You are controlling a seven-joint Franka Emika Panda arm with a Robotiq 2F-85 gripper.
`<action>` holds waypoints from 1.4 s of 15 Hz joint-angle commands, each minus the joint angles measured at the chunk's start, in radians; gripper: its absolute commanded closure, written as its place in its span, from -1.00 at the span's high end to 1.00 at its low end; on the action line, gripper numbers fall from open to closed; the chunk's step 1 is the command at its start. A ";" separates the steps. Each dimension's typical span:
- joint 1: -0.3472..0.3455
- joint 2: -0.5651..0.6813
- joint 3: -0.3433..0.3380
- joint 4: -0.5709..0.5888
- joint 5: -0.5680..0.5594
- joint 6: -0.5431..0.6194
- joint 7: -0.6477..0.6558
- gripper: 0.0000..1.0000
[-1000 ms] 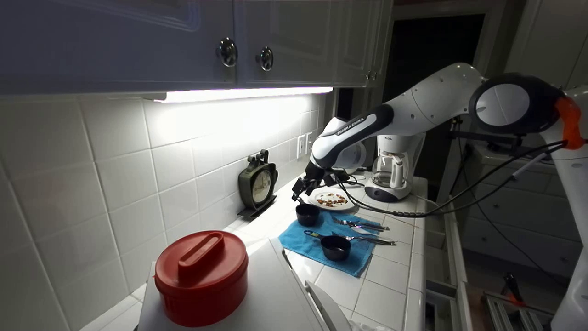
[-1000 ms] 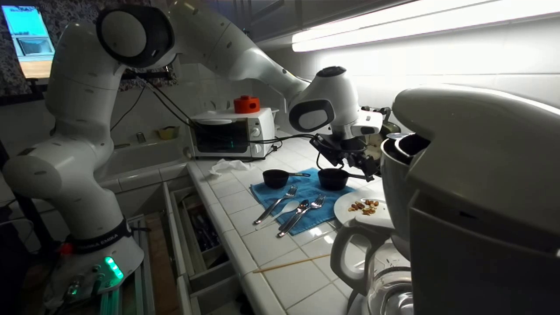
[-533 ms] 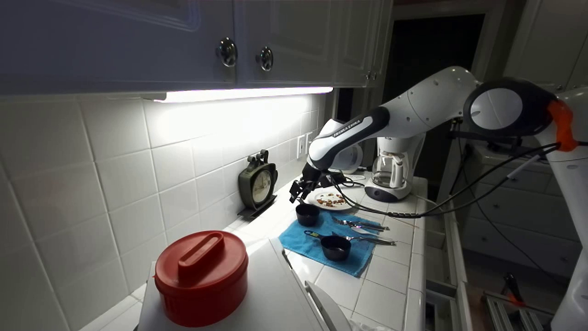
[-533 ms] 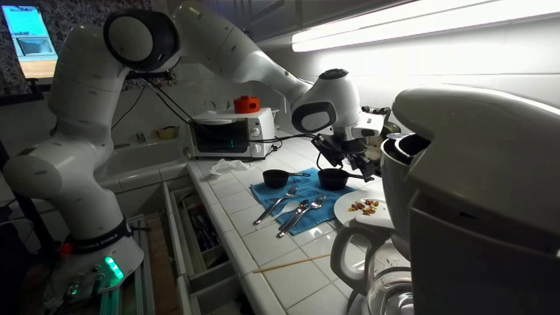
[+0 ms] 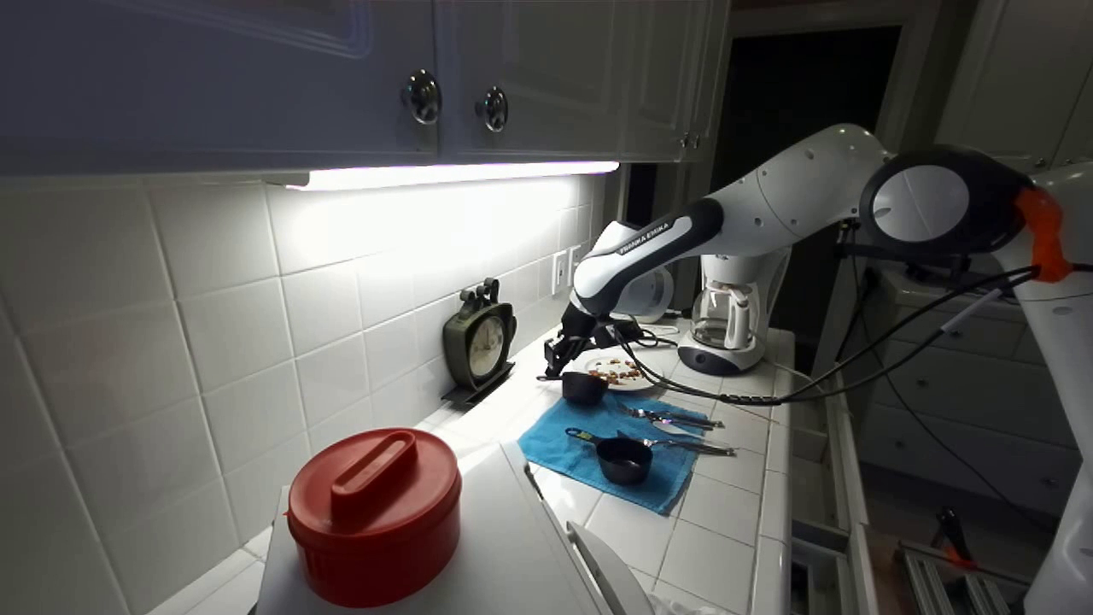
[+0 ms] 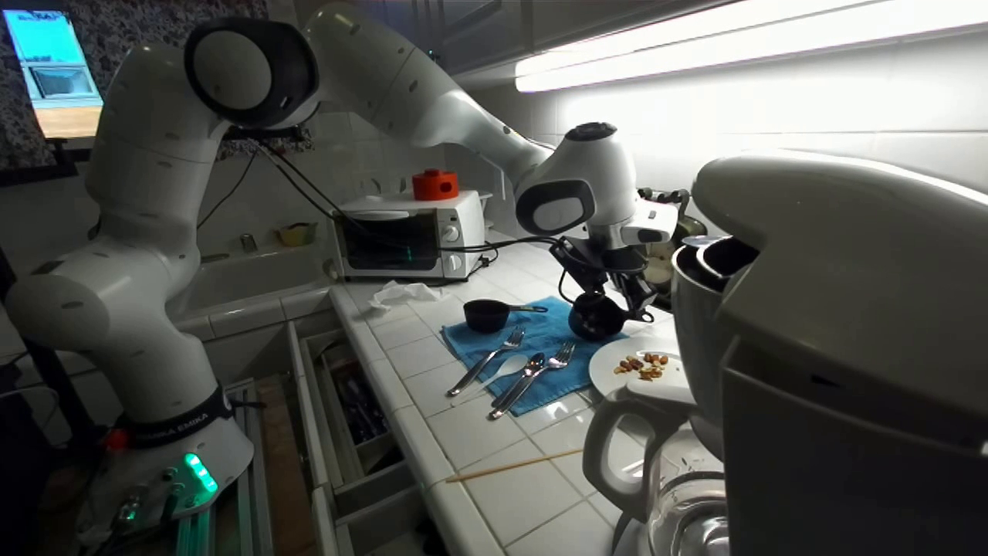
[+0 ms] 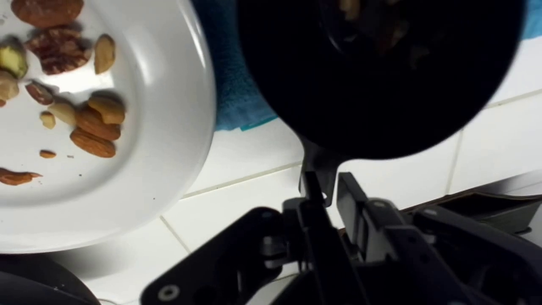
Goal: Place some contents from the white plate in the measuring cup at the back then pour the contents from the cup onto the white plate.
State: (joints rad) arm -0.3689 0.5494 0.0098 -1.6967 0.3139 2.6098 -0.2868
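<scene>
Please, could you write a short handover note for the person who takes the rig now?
Gripper: appears closed on the handle of the measuring cup, which is tilted; whether it clears the blue towel is unclear.
White plate: beside the cup, with nuts on it.
Done: some pale bits are in the cup, dimly visible.
Left: bring the cup over the plate, pour.
</scene>
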 commanded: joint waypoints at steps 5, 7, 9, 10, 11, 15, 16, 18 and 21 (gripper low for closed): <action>0.005 -0.007 -0.016 0.023 -0.015 -0.055 0.018 -0.99; 0.008 -0.007 -0.021 0.026 -0.021 -0.061 0.019 -0.99; 0.011 -0.007 -0.026 0.027 -0.027 -0.067 0.022 -0.49; 0.010 -0.009 -0.024 0.026 -0.025 -0.065 0.020 -0.47; 0.010 -0.012 -0.022 0.024 -0.021 -0.064 0.018 -0.47; 0.012 -0.034 -0.018 0.011 -0.016 -0.053 0.013 -0.02; 0.013 -0.036 -0.017 0.012 -0.016 -0.055 0.012 0.10; 0.018 -0.037 -0.018 0.014 -0.017 -0.056 0.014 0.38; 0.030 -0.022 -0.017 0.024 -0.021 -0.068 0.021 0.80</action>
State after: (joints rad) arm -0.3520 0.5243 -0.0034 -1.6838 0.3082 2.5745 -0.2867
